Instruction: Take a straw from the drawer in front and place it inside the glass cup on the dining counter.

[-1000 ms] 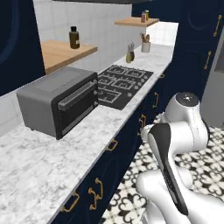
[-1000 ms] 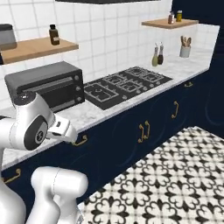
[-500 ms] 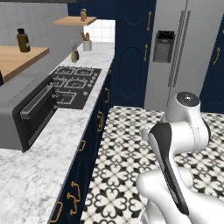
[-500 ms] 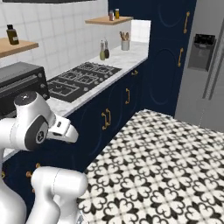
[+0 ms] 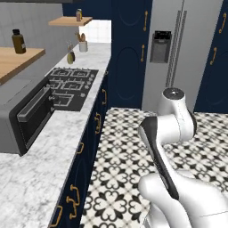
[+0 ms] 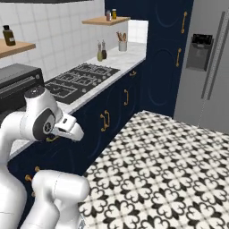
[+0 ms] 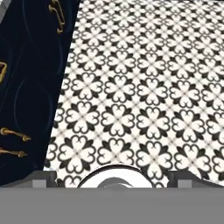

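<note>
Base is facing along a galley kitchen; arm is folded up close to its own body, hand (image 7: 112, 186) pointing down at the black-and-white patterned floor (image 7: 144, 87). Finger tips are barely rising at the 6 o'clock edge of the hand view, so I cannot tell whether the hand is released or clenched, and nothing is showing between them. Marbled surface (image 5: 42, 164) is running along the 9 o'clock side of the left base view, carrying a toaster oven (image 5: 24, 118) and a black gas hob (image 5: 71, 87); navy cabinets with gold handles (image 6: 114, 112) are sitting beneath it. Steel fridge (image 5: 182, 49) is standing toward 1 o'clock. No straw, glass cup or dining counter is visible from here, so the straw's place cannot be told; judging by the task, it is lying in the drawer. Handling, as a judgement: the straw is likely very light, thin and smooth, prone to rolling or slipping and to bending if squeezed hard. Best taken near mid-length with a gentle pinch across its width, so it is hanging balanced for lowering into the cup.
</note>
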Controlling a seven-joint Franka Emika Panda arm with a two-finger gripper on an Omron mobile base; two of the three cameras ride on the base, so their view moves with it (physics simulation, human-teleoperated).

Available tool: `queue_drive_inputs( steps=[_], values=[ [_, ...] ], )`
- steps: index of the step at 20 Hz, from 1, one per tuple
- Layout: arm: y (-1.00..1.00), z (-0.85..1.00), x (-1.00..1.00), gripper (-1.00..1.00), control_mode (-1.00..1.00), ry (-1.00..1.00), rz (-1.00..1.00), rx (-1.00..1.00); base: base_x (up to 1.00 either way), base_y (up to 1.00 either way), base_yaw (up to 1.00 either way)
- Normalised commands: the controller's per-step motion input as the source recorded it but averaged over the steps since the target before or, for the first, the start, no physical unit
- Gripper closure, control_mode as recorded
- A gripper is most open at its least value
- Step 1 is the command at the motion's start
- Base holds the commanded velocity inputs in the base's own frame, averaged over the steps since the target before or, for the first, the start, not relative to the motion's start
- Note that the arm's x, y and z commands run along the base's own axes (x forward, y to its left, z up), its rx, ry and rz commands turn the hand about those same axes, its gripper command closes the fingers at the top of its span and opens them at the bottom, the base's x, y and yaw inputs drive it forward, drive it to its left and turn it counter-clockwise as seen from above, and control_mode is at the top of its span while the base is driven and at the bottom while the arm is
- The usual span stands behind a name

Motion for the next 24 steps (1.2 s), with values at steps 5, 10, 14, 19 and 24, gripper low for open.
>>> queue_drive_inputs(
  steps=[5,10,14,19,24],
  values=[
    [-0.14,-0.17,1.00,-1.00,-1.00,0.50,0.28,0.23,0.00,0.00,0.00],
    [-0.06,-0.73,0.95,-1.00,-1.00,0.38,0.29,0.43,0.00,0.00,0.00],
    [-0.02,-1.00,0.60,-1.00,-1.00,0.14,0.20,0.59,0.00,0.00,0.00],
    [0.00,-0.85,0.29,-1.00,-1.00,-0.02,0.22,0.57,0.00,0.00,0.00],
    [0.23,-0.12,0.21,-1.00,-1.00,-0.13,0.15,0.46,0.00,0.00,0.00]
  ],
)
